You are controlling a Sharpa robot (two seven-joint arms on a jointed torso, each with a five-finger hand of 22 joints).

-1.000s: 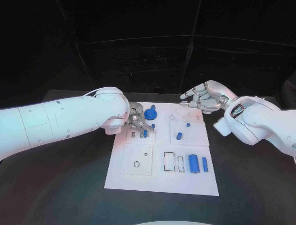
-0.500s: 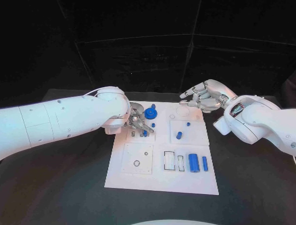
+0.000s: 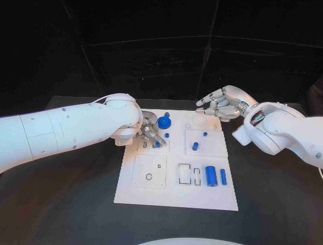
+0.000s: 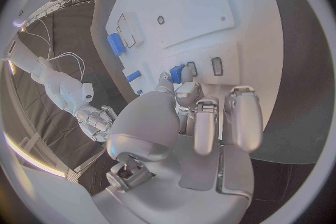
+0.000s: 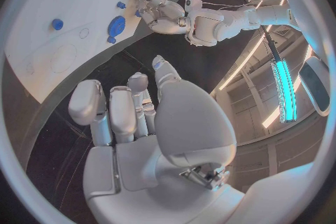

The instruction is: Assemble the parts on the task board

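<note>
The white task board lies in the middle of the black table. My left hand hovers over the board's far left part, and its thumb and a finger are close to a small blue peg standing beside two narrow slots. Just beyond this hand lies a blue gear. My right hand hovers over the board's far right corner with its fingers apart and nothing in them. Two small blue pegs stand on the right upper panel. A thick blue cylinder and a thin one lie near the front right.
Black table surface surrounds the board on all sides. My left forearm stretches across the table's left side, and my right forearm covers the table right of the board. The board's front left panel carries just small holes.
</note>
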